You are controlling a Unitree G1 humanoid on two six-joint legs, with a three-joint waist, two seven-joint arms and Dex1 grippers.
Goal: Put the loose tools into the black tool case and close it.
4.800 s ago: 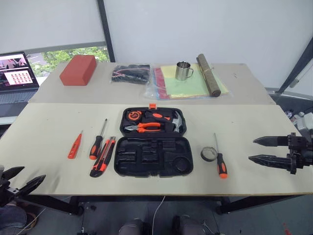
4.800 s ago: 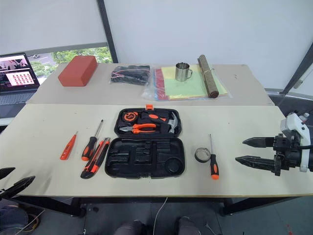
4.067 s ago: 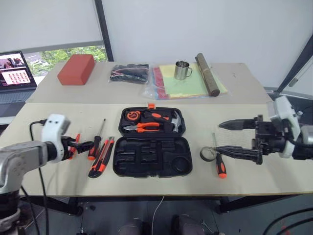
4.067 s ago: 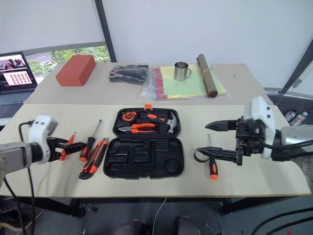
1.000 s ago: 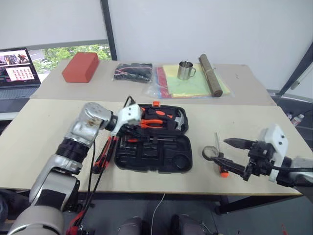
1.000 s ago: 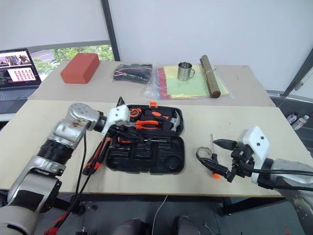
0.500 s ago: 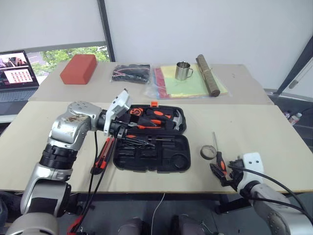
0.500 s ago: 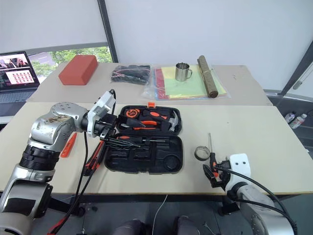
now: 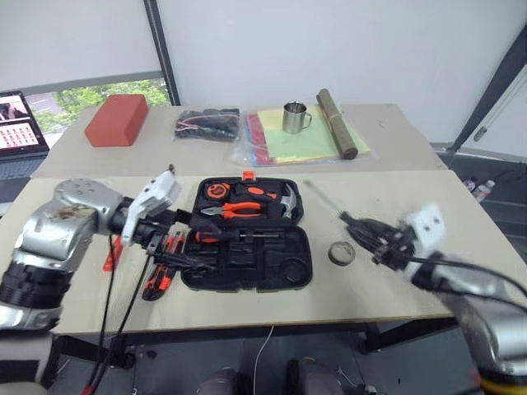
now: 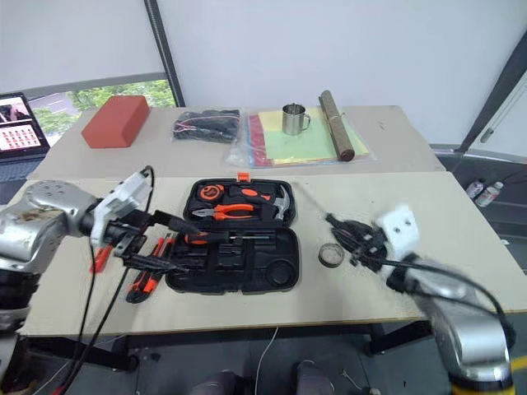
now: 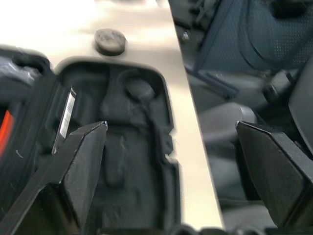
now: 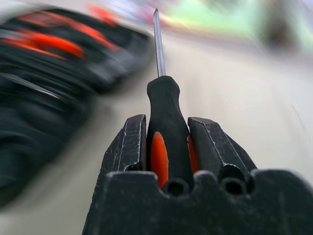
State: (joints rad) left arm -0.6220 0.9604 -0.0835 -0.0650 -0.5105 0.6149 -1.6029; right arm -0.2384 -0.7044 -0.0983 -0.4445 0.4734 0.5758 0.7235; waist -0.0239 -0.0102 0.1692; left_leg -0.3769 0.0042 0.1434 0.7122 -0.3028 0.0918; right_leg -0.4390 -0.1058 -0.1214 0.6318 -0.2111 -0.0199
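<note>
The black tool case point(image 9: 284, 276) lies open in the middle of the table, and a slim screwdriver point(image 9: 239, 234) rests across its lower half. My left gripper point(image 9: 198, 244) is open over the case's left edge, with nothing between its fingers point(image 11: 83, 161). Left of the case lie the utility knife point(image 9: 158, 278) and the orange tester pen point(image 9: 109, 251). My right gripper point(image 12: 166, 134) is shut on the orange-and-black handle of a second screwdriver point(image 12: 165, 112), held above the table to the right of the case with its shaft pointing toward the case. The grey tape roll point(image 9: 341, 253) lies just below it.
Pliers, a hammer and a tape measure point(image 9: 247, 200) sit in the case's lid. On the far table are a red block point(image 9: 115, 119), a black bag of cables point(image 9: 206, 125), a metal mug point(image 9: 292, 117), coloured sheets point(image 9: 288, 140) and a brown roll point(image 9: 336, 112). A laptop point(image 9: 16, 123) is at far left.
My right gripper has shut on the screwdriver and lifted it off the table toward the case. My left gripper, open, has moved in over the case's left edge, leaving a screwdriver in the case.
</note>
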